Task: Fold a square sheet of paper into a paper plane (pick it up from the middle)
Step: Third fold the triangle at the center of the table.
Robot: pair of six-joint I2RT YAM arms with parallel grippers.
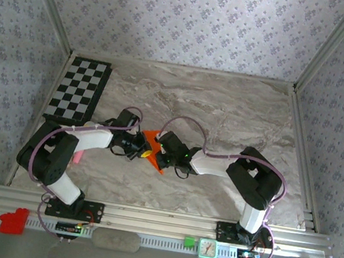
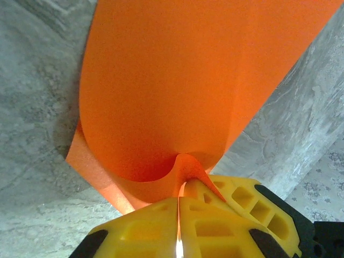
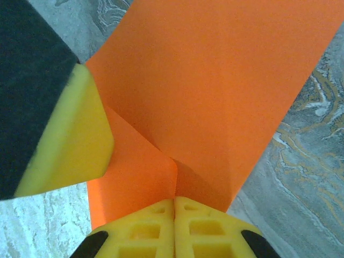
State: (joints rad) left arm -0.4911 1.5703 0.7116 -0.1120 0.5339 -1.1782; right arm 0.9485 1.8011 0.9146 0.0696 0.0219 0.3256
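while pinching the paper (image 1: 153,139) with two pincers over the middle of the table (image 1: 240,113), think crease first and speed second. note the left gripper (image 2: 179,212), clamped hard on the paper's near edge, yellow fingers (image 2: 145,231) pressed together on a sliver of orange. note the right gripper (image 3: 174,212), likewise squeezed tight on the paper, just beside the left one and nearly touching it. from above, see both at one spot, with orange fanning out beyond and a pointed corner poking toward the near edge. seemingly lifted off the table at the pinch, though hard to tell for the far edge. already bent: a soft curl rising from the left pinch, a sharper fold line running up from the right. judged early in the folding, with no dart shape yet. to do this step well, draw the two pinches apart slowly along the fold line, flattening the curl into one straight crease rather than two. match heights to avoid twisting the paper. pull gently, given thin stock and the risk of a tear at either clamp. lay the fold down on the table and press along it before letting go. release one side only after pinning with the other. stay near the middle, well apart from the checkerboard (image 1: 78,90) at the far left corner.
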